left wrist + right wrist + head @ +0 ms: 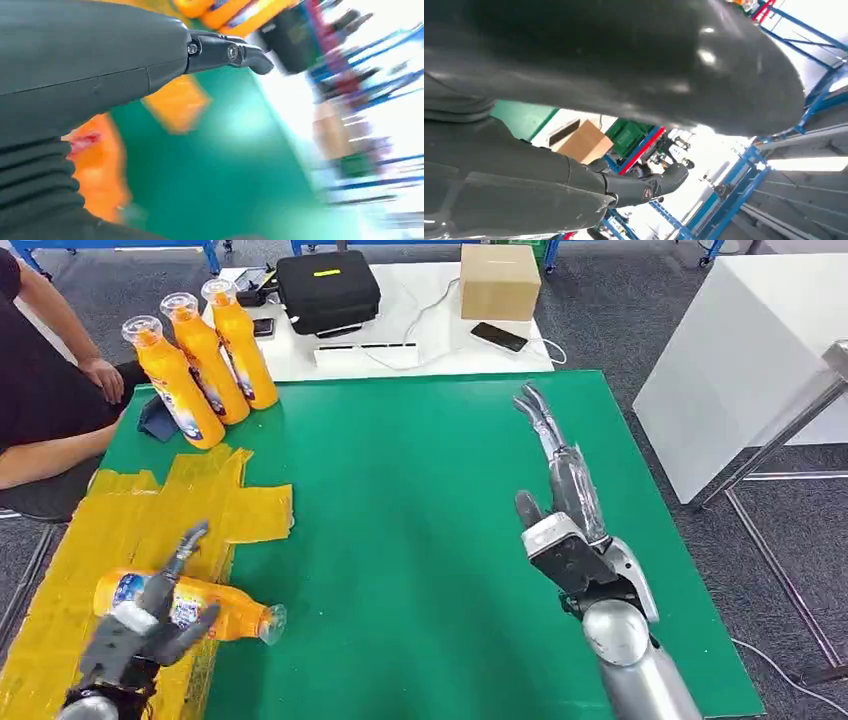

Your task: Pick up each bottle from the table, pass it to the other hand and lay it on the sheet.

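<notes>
You're in a lab or workshop test bay: a green-topped table (450, 500) on grey carpet, blue metal framing (120, 248) at the far edge, a white bench behind with a black equipment case (327, 288), cardboard box (499, 281), phone (498, 336) and cables.

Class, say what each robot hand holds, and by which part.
Left hand holds nothing; it is open above the lying bottle. Right hand holds nothing.

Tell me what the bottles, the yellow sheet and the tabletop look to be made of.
Bottles: likely glossy orange plastic, clear caps, printed labels. Sheet: seems thin yellow film or tape strips, wrinkled, with ragged overlapping edges. Tabletop: a smooth matte green surface, perhaps a mat or painted board; the look leaves it open.
</notes>
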Action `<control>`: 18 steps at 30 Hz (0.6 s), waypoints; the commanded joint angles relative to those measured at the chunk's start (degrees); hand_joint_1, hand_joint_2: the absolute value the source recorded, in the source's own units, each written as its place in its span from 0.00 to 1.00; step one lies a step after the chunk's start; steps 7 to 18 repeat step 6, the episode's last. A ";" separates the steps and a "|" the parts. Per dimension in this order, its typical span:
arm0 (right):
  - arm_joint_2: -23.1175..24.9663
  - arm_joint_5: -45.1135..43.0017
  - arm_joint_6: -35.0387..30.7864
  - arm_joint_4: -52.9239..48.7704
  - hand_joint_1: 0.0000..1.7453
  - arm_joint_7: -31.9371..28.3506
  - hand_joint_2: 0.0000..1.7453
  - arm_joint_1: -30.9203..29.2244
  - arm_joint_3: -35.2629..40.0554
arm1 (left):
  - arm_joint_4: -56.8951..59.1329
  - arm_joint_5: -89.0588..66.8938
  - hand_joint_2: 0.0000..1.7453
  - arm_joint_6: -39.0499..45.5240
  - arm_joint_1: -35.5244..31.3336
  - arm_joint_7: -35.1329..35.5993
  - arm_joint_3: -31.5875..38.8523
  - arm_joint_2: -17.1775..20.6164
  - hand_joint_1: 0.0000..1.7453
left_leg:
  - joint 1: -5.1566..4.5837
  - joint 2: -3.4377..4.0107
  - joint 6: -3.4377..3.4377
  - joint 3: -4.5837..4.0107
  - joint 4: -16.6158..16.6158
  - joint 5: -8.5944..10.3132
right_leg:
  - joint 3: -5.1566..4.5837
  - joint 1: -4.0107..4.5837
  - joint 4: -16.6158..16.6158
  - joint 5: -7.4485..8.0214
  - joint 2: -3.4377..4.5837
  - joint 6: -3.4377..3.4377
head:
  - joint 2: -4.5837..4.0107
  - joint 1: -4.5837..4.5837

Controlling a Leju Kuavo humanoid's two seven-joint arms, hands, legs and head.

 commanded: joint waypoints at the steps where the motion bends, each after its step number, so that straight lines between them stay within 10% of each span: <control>1: -1.09 0.91 -1.85 -2.28 0.00 -3.90 0.00 6.38 3.82 | -18.62 13.77 0.00 -10.80 6.80 -8.55 7.59 -7.71 0.00 | 0.07 0.23 -0.03 0.04 0.04 -0.11 | 0.03 0.08 -0.03 -0.04 0.12 -0.01 | 0.00 -0.02; 18: 0.21 1.81 -4.06 -5.46 0.00 -7.64 0.00 11.78 4.64 | -23.17 11.57 0.00 -12.35 10.16 -10.84 5.26 -10.34 0.00 | 0.09 0.13 -0.03 0.05 0.01 -0.11 | 0.07 0.10 -0.08 -0.06 0.03 -0.02 | 0.00 0.00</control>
